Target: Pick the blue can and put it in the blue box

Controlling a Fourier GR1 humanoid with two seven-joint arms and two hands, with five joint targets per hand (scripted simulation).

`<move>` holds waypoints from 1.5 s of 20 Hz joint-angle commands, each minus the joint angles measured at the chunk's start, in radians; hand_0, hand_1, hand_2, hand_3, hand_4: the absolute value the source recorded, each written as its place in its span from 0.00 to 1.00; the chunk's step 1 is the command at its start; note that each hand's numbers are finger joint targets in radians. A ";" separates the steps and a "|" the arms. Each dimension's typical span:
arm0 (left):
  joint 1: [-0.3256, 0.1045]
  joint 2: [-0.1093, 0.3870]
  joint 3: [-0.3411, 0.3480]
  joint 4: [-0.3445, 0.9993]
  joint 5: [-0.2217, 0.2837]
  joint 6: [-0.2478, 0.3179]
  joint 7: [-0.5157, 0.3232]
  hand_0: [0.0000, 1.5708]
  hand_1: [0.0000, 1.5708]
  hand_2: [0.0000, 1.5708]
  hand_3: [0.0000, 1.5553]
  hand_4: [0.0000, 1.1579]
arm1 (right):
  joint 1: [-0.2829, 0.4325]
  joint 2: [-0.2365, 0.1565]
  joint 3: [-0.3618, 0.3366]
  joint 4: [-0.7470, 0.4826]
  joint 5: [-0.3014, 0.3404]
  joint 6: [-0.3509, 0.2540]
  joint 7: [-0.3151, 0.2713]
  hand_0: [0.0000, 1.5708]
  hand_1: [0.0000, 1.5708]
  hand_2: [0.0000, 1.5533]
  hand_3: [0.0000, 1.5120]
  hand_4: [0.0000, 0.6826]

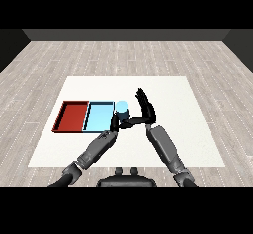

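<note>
The blue can [122, 110] stands upright on the white table, just off the right edge of the light blue tray [99, 117]. My right hand [146, 106] is open right beside the can on its right. Its fingers point up and away, and its thumb reaches left under the can's near side. My left hand [114, 123] sits low against the can's near left side, at the tray's right rim. The can and the right thumb hide most of the left hand.
A red tray [72, 116] lies directly left of the blue tray, sharing a wall with it. White table [178, 109] stretches to the right and behind the hands. Both forearms converge toward the can from the lower corners.
</note>
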 commanded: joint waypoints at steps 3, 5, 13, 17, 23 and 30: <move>0.010 0.054 0.065 -0.037 -0.027 0.006 0.003 1.00 1.00 1.00 0.95 0.99 | 0.099 -0.088 -0.087 -0.246 -0.065 0.052 0.032 0.00 0.00 0.00 0.00 0.00; 0.003 0.065 0.122 0.015 -0.009 -0.053 -0.042 1.00 1.00 1.00 0.94 0.99 | 0.140 -0.080 -0.140 -0.243 -0.128 0.101 -0.020 0.00 0.00 0.00 0.00 0.00; -0.064 0.212 0.183 -0.003 -0.078 -0.021 0.108 1.00 1.00 1.00 0.95 0.97 | 0.308 -0.163 -0.267 -0.361 -0.191 0.162 -0.033 0.00 0.00 0.00 0.00 0.00; -0.089 0.233 0.259 0.120 -0.085 -0.062 0.113 1.00 1.00 1.00 0.95 0.98 | 0.254 -0.134 -0.285 -0.304 -0.178 0.135 -0.028 0.00 0.00 0.00 0.00 0.00; -0.247 0.261 0.311 0.460 -0.106 -0.145 0.144 1.00 1.00 1.00 0.96 0.95 | 0.198 -0.117 -0.305 -0.164 -0.166 0.143 -0.072 0.00 0.00 0.00 0.00 0.00; -0.289 0.199 0.331 0.733 -0.124 -0.117 0.216 1.00 1.00 0.96 0.87 0.85 | 0.209 -0.117 -0.302 -0.179 -0.162 0.133 -0.045 0.00 0.00 0.00 0.00 0.00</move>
